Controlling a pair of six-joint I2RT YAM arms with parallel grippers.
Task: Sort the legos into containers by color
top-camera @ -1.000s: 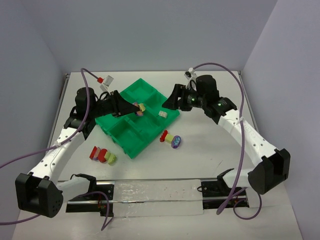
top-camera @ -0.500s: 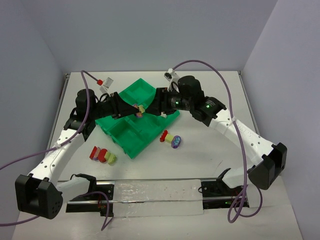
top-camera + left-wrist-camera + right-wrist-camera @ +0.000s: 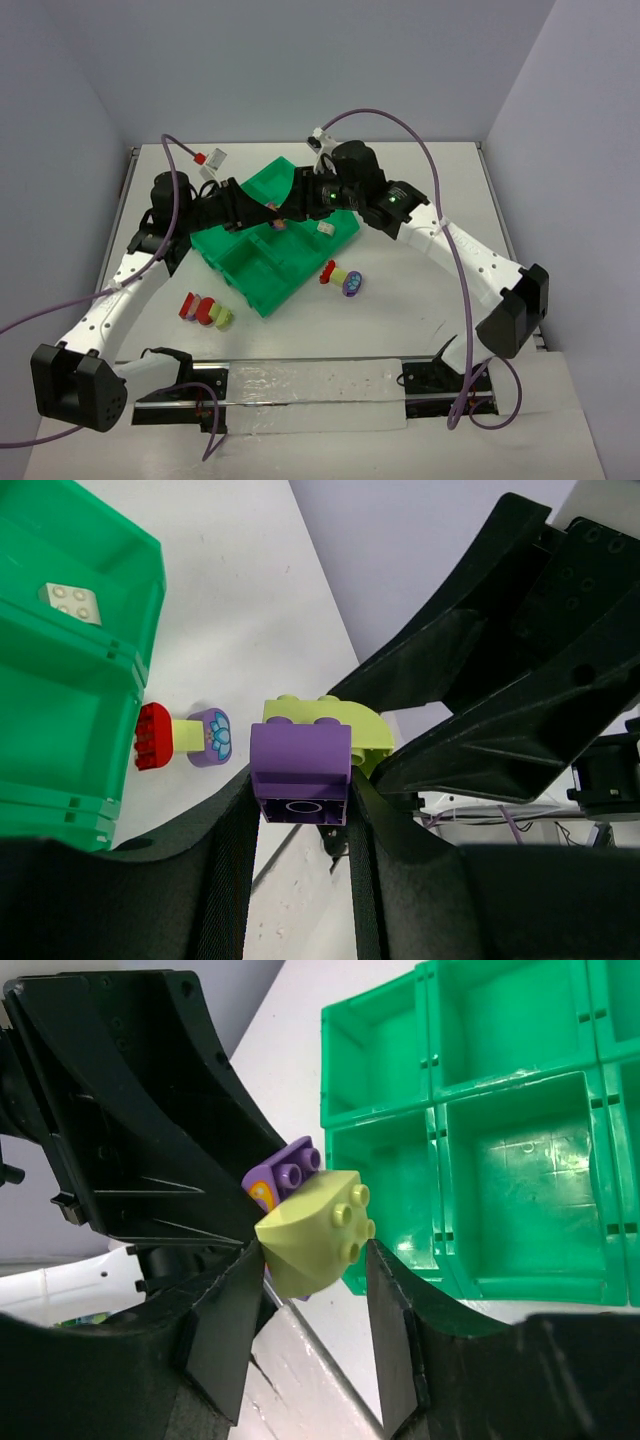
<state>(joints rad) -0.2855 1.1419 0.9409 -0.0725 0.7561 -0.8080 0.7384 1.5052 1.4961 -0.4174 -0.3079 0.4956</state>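
Separating the stuck pair calls for a straight pull. The left pincer (image 3: 300, 785) grasps the purple brick (image 3: 300, 755), and the right pincer (image 3: 312, 1250) is closing on the yellow-green brick (image 3: 315, 1235) joined to it, both aloft over the green tray (image 3: 262, 292). Draw them apart along the studs without twisting, or a brick may slip.

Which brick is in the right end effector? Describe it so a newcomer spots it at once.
Find the green tray. In mid-air above it, the left end effector grips a purple brick, and stuck on that, inside the right end effector, is the yellow-green brick. Unlike the square purple one, it has a sloped, rounded side.
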